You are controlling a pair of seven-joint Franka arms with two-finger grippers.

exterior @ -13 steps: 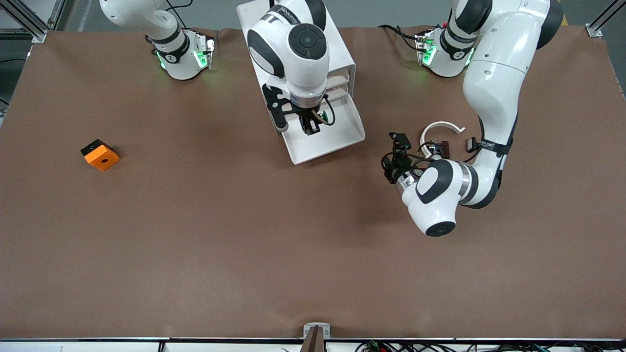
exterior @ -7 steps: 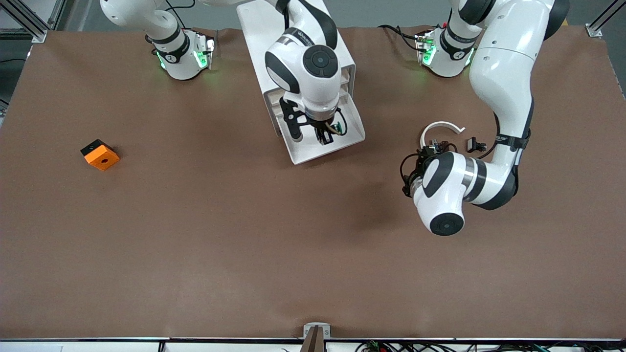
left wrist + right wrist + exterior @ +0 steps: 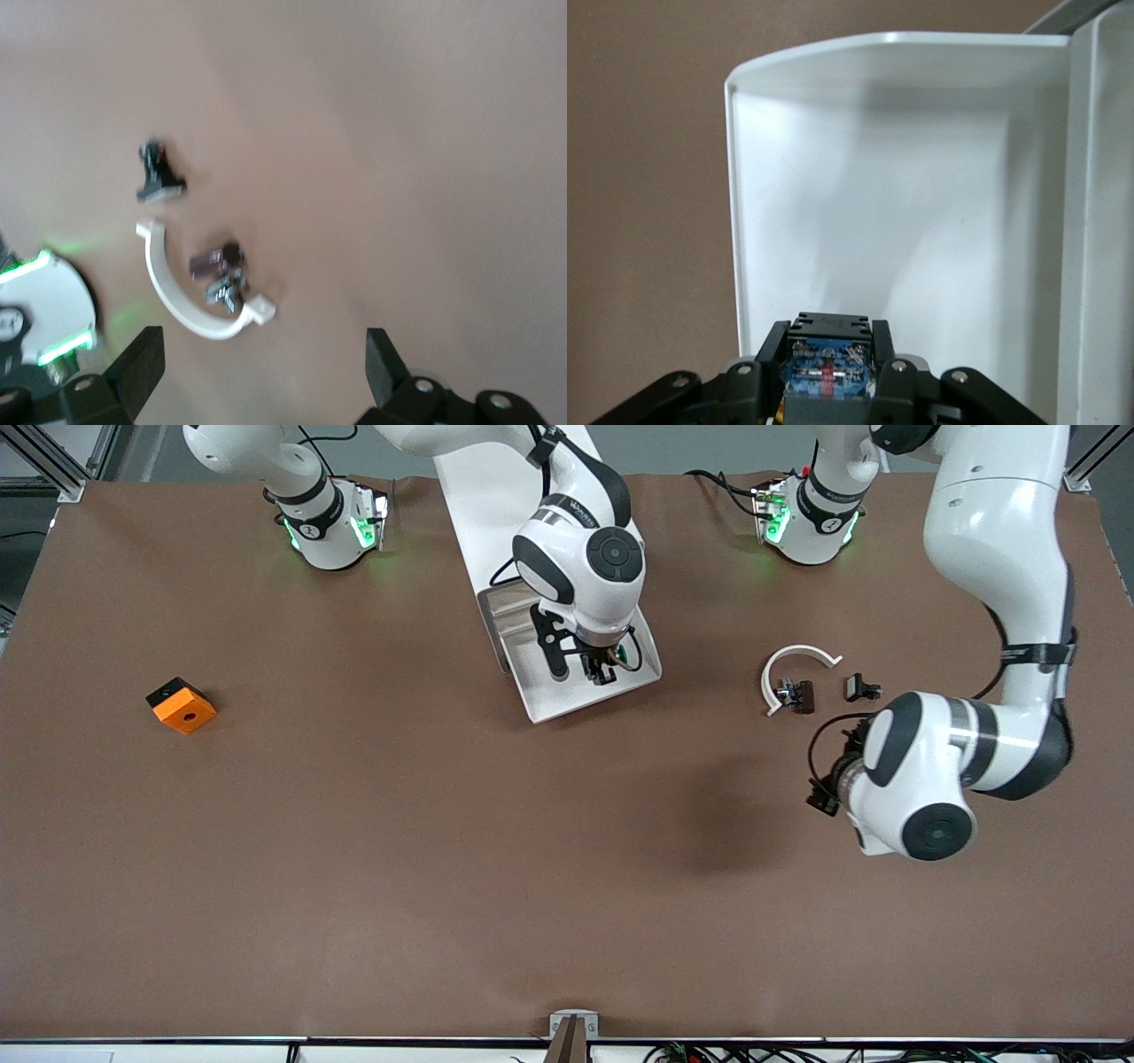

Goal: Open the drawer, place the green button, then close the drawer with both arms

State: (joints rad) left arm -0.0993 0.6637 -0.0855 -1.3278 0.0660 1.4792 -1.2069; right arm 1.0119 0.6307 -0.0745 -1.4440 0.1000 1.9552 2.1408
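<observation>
Since a second ago the left arm has swung away from the white curved piece (image 3: 795, 664) toward its own end of the counter (image 3: 354, 868), and the right hand (image 3: 604, 673) has shifted along the open drawer (image 3: 567, 691) toward the left arm's end.

Right hand: over the pulled-out drawer, fingers clenched on the button (image 3: 828, 367). In the right wrist view only the button's dark blue body with a red mark shows between the fingers (image 3: 884, 350); in the front view the wrist hides most of it, leaving a trace of green. The same arm covers much of the white cabinet (image 3: 496, 496), so its other drawers cannot be made out.

Left hand (image 3: 828, 784): over bare counter, nearer the front camera than the curved piece, mostly hidden under its own wrist in the front view. Its wrist view, blurred, shows two fingertips (image 3: 142, 363) spread wide with nothing between them.

Small dark clip pieces (image 3: 862, 686) lie by the curved piece. An orange block (image 3: 181, 705) sits toward the right arm's end.
</observation>
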